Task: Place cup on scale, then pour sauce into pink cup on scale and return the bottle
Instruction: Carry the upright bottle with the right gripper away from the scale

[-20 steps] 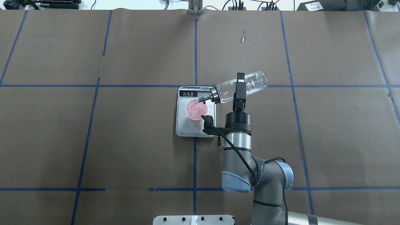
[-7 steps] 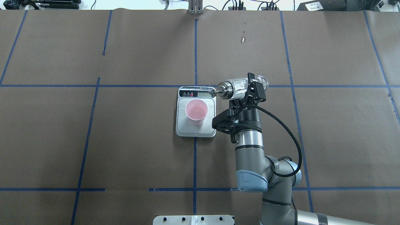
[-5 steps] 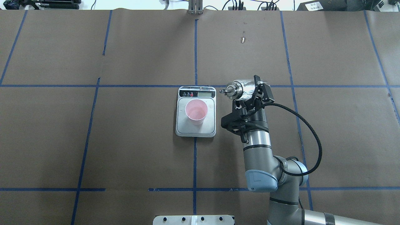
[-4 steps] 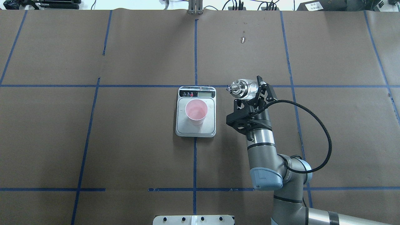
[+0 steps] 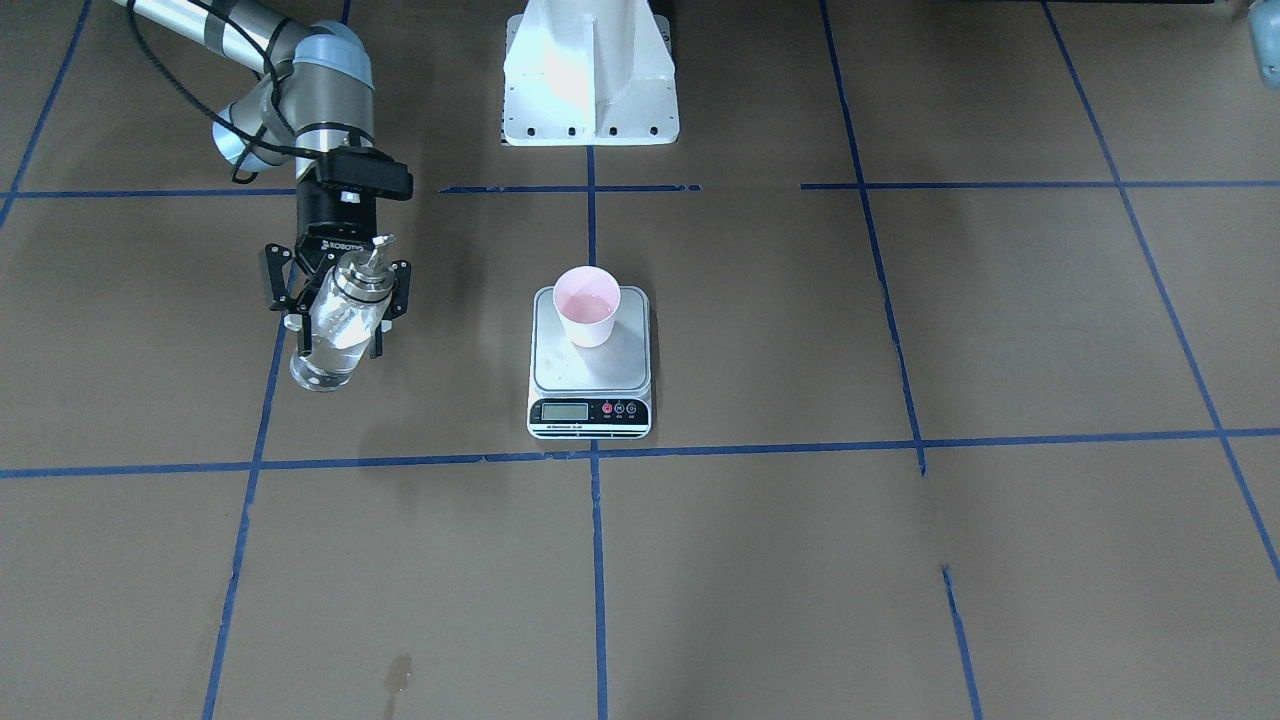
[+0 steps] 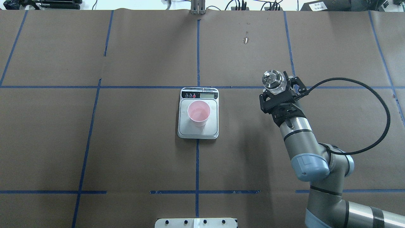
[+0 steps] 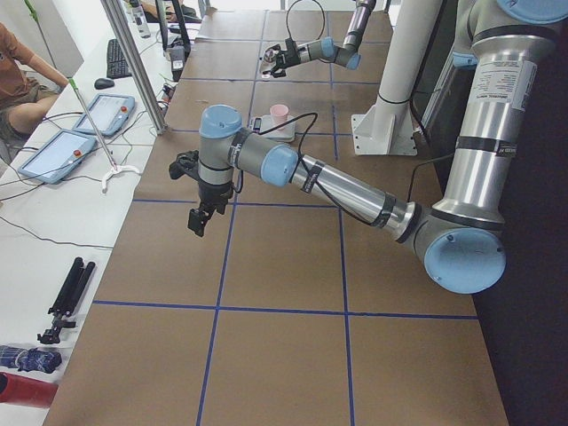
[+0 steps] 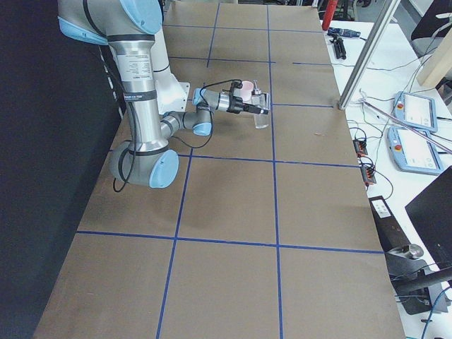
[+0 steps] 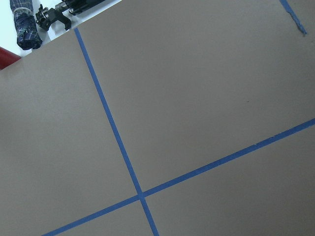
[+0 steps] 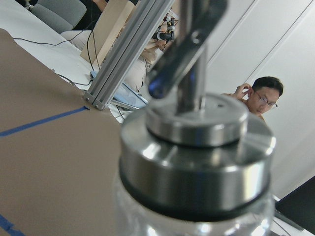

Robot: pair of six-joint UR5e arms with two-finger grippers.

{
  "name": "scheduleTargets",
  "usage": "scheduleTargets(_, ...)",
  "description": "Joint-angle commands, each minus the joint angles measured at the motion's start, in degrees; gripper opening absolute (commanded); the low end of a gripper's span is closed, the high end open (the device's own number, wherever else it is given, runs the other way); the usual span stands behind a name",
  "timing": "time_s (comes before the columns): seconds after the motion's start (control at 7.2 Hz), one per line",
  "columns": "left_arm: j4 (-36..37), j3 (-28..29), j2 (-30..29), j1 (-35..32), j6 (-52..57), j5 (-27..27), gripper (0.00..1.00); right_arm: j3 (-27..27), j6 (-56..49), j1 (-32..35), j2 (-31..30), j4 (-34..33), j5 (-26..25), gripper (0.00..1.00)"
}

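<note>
The pink cup [image 6: 198,113] stands on the scale [image 6: 212,127], also in the front view, cup [image 5: 587,305] on scale [image 5: 590,378]; a little clear liquid shows inside it. My right gripper [image 6: 278,86] is shut on the glass bottle [image 6: 272,79] and holds it nearly upright, spout up, above the table right of the scale. The front view shows the same gripper [image 5: 335,300] and bottle [image 5: 338,325] with clear sauce in it. The right wrist view is filled by the bottle's metal collar [image 10: 197,162]. My left gripper [image 7: 200,217] shows only in the left side view; I cannot tell its state.
The robot's white base [image 5: 590,70] stands at the table's near edge. A small wet mark [image 6: 246,40] lies on the brown paper beyond the scale. Operators' tablets [image 7: 53,155] and a post [image 7: 133,67] stand along the far table edge.
The bottle was tipped with its spout over the cup, pouring. My right gripper has since turned it upright and carried it right, away from the scale. The cup stayed put.
</note>
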Motion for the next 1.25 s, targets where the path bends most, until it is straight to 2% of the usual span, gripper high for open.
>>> scheduleTargets(0.0,0.09,-0.56,-0.12,-0.43,-0.07,0.03,1.0,5.81,5.94,5.79,-6.79,0.0,14.53,0.0)
scheduleTargets(0.28,0.09,-0.56,-0.3,-0.44,-0.07,0.03,1.0,7.16,15.12,9.42,-9.19,0.26,23.96,0.0)
scheduleTargets(0.42,0.09,-0.56,-0.39,-0.44,-0.07,0.03,1.0,6.9,22.23,9.34,-9.11,0.53,24.09,0.0)
scheduleTargets(0.69,0.09,-0.56,-0.39,-0.44,-0.07,0.03,1.0,6.37,25.71,9.25,-9.19,2.9,23.92,0.0)
scheduleTargets(0.83,0.09,-0.39,-0.39,-0.44,-0.07,0.03,1.0,3.67,29.21,9.25,-9.19,3.86,23.75,0.0)
scheduleTargets(1.11,0.0,-0.47,-0.65,-0.44,-0.07,-0.06,1.0,-5.63,29.25,9.17,-8.58,16.73,21.21,0.0)
